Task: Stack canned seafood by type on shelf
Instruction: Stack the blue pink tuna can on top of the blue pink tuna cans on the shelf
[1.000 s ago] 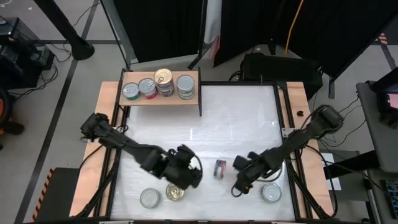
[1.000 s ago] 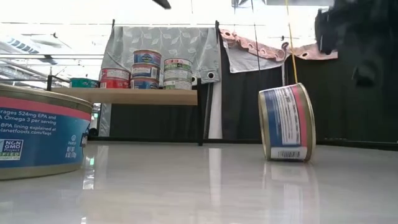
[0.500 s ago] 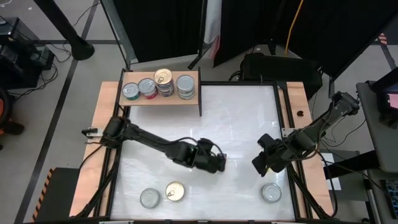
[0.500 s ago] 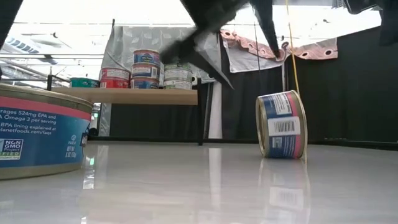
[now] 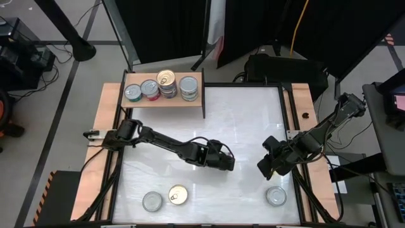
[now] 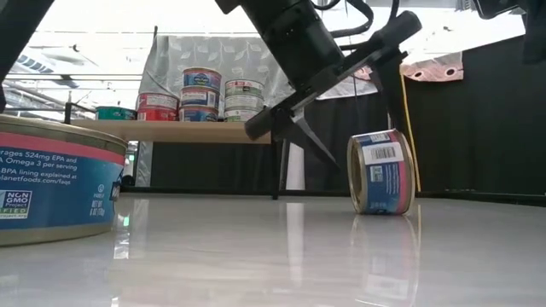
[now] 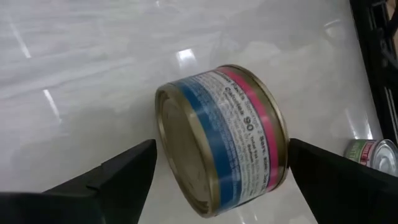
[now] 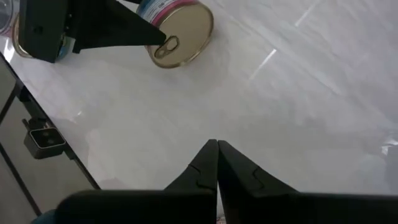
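Now I'm spreading my left gripper point(image 7: 217, 171) wide around the tipped can point(image 7: 222, 137), since it's lying on edge.

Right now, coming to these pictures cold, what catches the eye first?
The left gripper, fingers spread wide, reaches mid-table at a blue-and-pink can lying on its side, the can sitting between the fingers but not yet gripped. At the table's far left, the shelf already carries a row of cans, some stacked. The right gripper waits shut toward the table's right side, and three more upright cans sit along the near edge.
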`<state>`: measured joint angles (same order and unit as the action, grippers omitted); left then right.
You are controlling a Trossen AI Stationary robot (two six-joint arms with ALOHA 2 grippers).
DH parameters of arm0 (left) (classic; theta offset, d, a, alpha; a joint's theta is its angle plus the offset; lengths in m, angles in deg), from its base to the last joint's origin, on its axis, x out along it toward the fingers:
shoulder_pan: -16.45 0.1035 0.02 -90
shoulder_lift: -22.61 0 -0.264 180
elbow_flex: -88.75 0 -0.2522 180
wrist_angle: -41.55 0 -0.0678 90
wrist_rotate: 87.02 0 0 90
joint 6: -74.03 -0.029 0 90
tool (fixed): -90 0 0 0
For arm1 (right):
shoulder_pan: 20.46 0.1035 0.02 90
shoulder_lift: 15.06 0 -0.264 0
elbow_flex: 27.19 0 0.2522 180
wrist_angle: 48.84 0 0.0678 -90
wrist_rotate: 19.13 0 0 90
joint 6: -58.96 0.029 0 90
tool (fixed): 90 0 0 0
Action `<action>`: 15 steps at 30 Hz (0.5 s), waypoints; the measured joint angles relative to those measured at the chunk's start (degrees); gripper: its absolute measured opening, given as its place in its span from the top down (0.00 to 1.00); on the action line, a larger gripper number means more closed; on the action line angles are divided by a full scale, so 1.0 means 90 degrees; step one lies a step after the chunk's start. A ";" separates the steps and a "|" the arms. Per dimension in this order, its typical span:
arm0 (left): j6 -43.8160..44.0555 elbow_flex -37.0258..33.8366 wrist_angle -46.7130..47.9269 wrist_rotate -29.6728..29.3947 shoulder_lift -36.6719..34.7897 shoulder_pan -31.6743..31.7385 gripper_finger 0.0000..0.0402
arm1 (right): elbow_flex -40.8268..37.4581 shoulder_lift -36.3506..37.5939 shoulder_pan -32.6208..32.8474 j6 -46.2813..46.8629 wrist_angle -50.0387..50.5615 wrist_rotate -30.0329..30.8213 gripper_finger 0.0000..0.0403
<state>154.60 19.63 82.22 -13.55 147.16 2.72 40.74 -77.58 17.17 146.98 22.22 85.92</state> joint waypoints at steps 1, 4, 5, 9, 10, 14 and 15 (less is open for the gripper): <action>-0.0007 0.0000 0.0002 -0.0001 0.0004 0.0014 0.13 | 0.0000 0.0000 0.0000 -0.0009 0.0005 -0.0002 1.00; -0.0043 0.0000 -0.0008 0.0000 0.0005 0.0077 0.22 | 0.0000 0.0000 0.0000 -0.0024 0.0013 0.0019 1.00; -0.0053 0.0000 -0.0012 0.0000 0.0005 0.0105 0.25 | 0.0000 0.0000 0.0000 -0.0024 0.0028 0.0026 1.00; -0.0169 0.0000 -0.0012 0.0000 0.0005 0.0172 0.42 | 0.0002 0.0000 0.0000 -0.0046 0.0118 0.0160 1.00; -0.0239 0.0002 -0.0051 0.0026 -0.0002 0.0187 0.46 | 0.0002 0.0000 0.0000 -0.0048 0.0142 0.0193 1.00; -0.0678 0.0007 -0.0255 0.0391 -0.0060 0.0244 0.51 | 0.0002 0.0000 0.0000 -0.0072 0.0258 0.0287 1.00; -0.0796 0.0018 -0.0207 0.0527 -0.0095 0.0256 0.51 | 0.0002 0.0000 0.0000 -0.0070 0.0262 0.0324 1.00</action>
<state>147.44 19.79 80.35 -8.81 146.30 5.03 40.76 -77.58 17.17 146.35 24.58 88.84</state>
